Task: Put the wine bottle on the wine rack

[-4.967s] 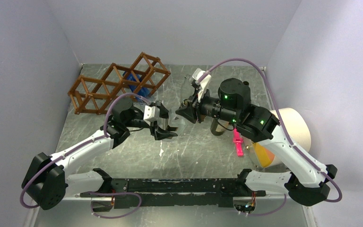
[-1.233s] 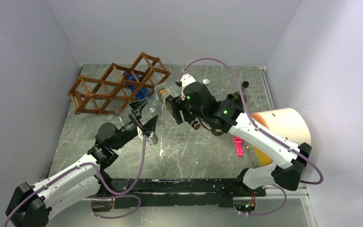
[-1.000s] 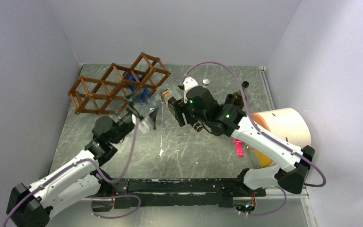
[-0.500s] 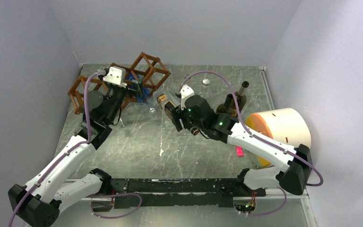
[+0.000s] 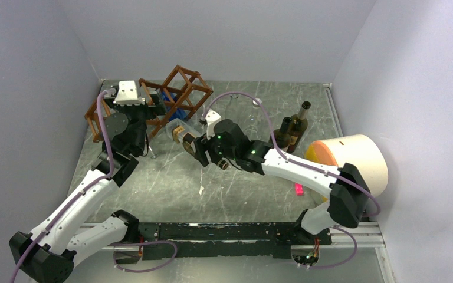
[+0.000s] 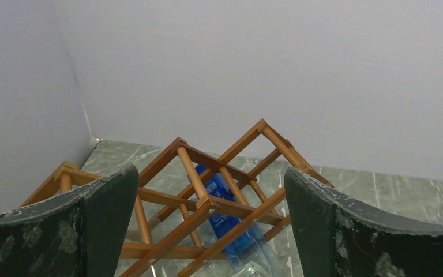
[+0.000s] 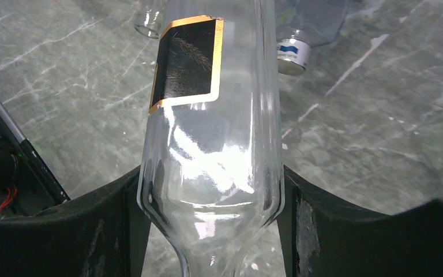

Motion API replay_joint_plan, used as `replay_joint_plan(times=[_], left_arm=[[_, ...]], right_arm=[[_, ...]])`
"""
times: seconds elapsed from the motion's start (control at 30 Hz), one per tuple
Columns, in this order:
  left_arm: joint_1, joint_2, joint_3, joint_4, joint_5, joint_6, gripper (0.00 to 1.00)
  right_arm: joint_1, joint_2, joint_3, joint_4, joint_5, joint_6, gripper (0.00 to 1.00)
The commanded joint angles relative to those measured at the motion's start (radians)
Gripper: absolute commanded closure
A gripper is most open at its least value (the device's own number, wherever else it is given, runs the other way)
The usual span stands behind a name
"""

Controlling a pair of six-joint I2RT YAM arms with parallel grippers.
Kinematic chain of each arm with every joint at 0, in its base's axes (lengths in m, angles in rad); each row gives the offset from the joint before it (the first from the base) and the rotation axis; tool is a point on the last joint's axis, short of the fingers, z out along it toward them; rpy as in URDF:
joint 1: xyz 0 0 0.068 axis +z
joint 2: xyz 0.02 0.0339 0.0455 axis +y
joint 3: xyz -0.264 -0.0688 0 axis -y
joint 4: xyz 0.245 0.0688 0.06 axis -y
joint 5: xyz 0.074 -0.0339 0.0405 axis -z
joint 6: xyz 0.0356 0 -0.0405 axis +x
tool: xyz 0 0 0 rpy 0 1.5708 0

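The wine bottle (image 5: pixel 180 130), clear glass with a black, gold-edged label, is clamped at its shoulder between the fingers of the right gripper (image 5: pixel 196 147). It is held off the grey table (image 5: pixel 242 194), left of centre in the overhead view. Its base points to the upper left, close to the lower right edge of the wine rack (image 5: pixel 190 71). No part of it is in a cell, and I cannot tell whether it touches the bars.

The right arm reaches from its base at the lower right across the middle of the frame, forearm lying low and nearly level. The left arm stretches up to the upper left. The left gripper (image 6: pixel 210 173) is level, facing the rack, jaws spread wide and empty.

Only the left wrist view shows the rack (image 6: pixel 191 173) from the side, framed between the two dark fingers (image 6: pixel 107 213), with a blue bottle (image 6: pixel 226 214) lying in one cell. Only the right wrist view shows the label close up on the bottle (image 7: pixel 213 144), both pads against the glass, and a clear plastic bottle (image 7: pixel 300 34) on the table beyond.

Counted: two arms, one rack, one clear wine bottle, one blue bottle (image 5: pixel 177 111), two dark bottles (image 5: pixel 302 113) standing upright at the upper right, one cream drum (image 5: pixel 357 154) on its side.
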Motion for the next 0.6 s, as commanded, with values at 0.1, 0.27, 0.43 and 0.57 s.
replay_joint_plan(times=[0.1, 0.27, 0.43, 0.57], left_arm=[[0.012, -0.029, -0.020, 0.067, -0.105, 0.037, 0.00], [0.012, -0.033, -0.034, 0.091, -0.101, 0.055, 0.00], [0.013, -0.030, -0.034, 0.088, -0.099, 0.059, 0.00], [0.013, -0.032, -0.039, 0.096, -0.094, 0.061, 0.00]], right_arm=[[0.035, 0.095, 0.143, 0.298, 0.051, 0.039, 1.00], [0.044, 0.149, 0.202, 0.324, 0.092, 0.045, 1.00], [0.048, 0.181, 0.236, 0.332, 0.141, 0.060, 1.00], [0.049, 0.203, 0.263, 0.317, 0.170, 0.082, 1.00]])
